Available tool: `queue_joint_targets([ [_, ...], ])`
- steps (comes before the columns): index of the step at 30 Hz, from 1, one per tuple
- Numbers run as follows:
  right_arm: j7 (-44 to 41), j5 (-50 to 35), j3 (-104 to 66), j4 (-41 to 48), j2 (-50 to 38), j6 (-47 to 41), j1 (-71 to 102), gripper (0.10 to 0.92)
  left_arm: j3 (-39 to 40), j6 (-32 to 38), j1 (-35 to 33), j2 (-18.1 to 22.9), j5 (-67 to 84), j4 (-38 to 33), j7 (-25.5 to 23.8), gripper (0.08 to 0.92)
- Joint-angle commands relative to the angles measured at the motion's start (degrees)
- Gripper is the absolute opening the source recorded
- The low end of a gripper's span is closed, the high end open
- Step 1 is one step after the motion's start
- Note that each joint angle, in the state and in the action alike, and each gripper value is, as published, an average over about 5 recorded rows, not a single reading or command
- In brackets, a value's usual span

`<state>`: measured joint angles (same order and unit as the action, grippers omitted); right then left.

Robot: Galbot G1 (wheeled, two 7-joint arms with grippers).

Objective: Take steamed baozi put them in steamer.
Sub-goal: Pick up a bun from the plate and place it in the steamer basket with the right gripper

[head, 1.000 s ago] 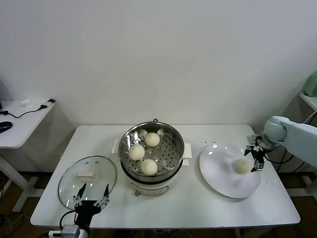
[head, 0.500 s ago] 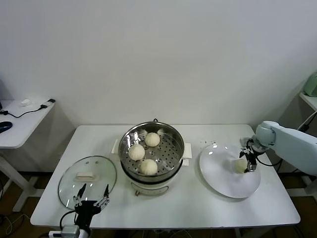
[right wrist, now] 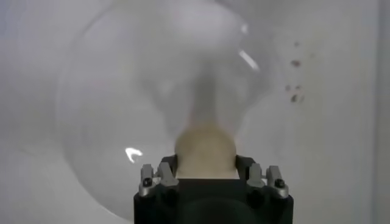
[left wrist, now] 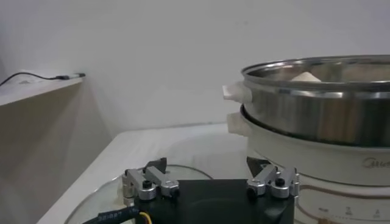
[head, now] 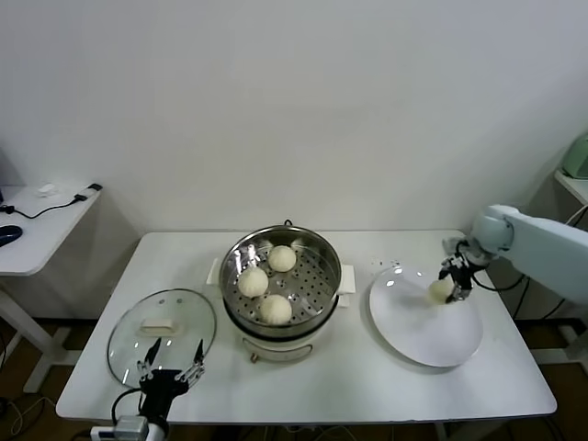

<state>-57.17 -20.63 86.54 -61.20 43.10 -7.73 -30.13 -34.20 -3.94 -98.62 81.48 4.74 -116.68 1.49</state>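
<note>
Slippage is the main risk: the last steamed baozi (head: 440,289) is held between the narrowed jaws of the right gripper (head: 453,281), above the plate (head: 418,335) at its 1 o'clock edge. A soft bun could be squashed or dropped before the steamer (head: 281,278), at 9 o'clock from it, is reached. The left gripper (head: 169,366) is parked with jaws wide by the glass lid (head: 129,340).

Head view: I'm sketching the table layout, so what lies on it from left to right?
Glass lid with the open left gripper at its near edge → steamer holding three baozi → white plate → right gripper closed on the fourth baozi over the plate.
</note>
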Motion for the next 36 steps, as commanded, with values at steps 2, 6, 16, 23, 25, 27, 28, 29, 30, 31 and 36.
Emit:
queue_joint_targets([
  [2,-0.4,-26.8,22.4,-14.0,8.0,-3.4,-34.6,0.636,0.4,0.0,0.1,-0.8,0.2,-0.2,0.0,0.823],
  [6,1.9,-36.6,21.5,-19.1,14.1,-6.8,-39.0,0.636,0.6,0.0,0.3,-1.0,0.2,-0.4,0.0,0.823],
  [16,12.5,-45.4,16.1,-22.3,26.9,-14.6,-27.9,0.636,0.5,-0.1,0.8,-1.4,1.1,-0.3,0.0,0.823],
  [23,16.3,-42.4,15.2,-17.7,30.9,-17.4,-18.7,0.636,0.3,-0.3,0.6,-1.6,1.7,-0.4,-0.1,0.823],
  [25,16.7,-41.3,15.2,-16.4,31.4,-17.7,-16.9,0.634,0.3,-0.3,0.6,-1.7,1.8,-0.4,-0.1,0.823],
  [27,16.9,-40.3,15.4,-15.6,31.7,-17.9,-15.5,0.634,0.3,-0.3,0.6,-1.6,1.9,-0.3,-0.1,0.823],
  [28,16.9,-39.6,15.6,-15.4,31.8,-17.9,-15.1,0.635,0.2,-0.3,0.7,-1.6,1.9,-0.2,-0.2,0.823],
  [29,16.9,-39.0,15.8,-15.3,31.7,-17.9,-14.8,0.635,0.2,-0.4,0.7,-1.6,1.9,-0.1,-0.2,0.823],
  [30,16.9,-38.4,16.0,-15.2,31.6,-18.0,-14.5,0.636,0.2,-0.4,0.7,-1.6,1.9,-0.1,-0.2,0.823],
  [31,16.9,-37.8,16.2,-15.2,31.5,-17.9,-14.4,0.636,0.2,-0.4,0.8,-1.7,1.9,-0.1,-0.2,0.823],
  [36,16.9,-35.9,16.5,-14.7,30.7,-17.8,-13.8,0.633,0.1,-0.3,1.0,-1.8,2.1,0.2,-0.2,0.823],
])
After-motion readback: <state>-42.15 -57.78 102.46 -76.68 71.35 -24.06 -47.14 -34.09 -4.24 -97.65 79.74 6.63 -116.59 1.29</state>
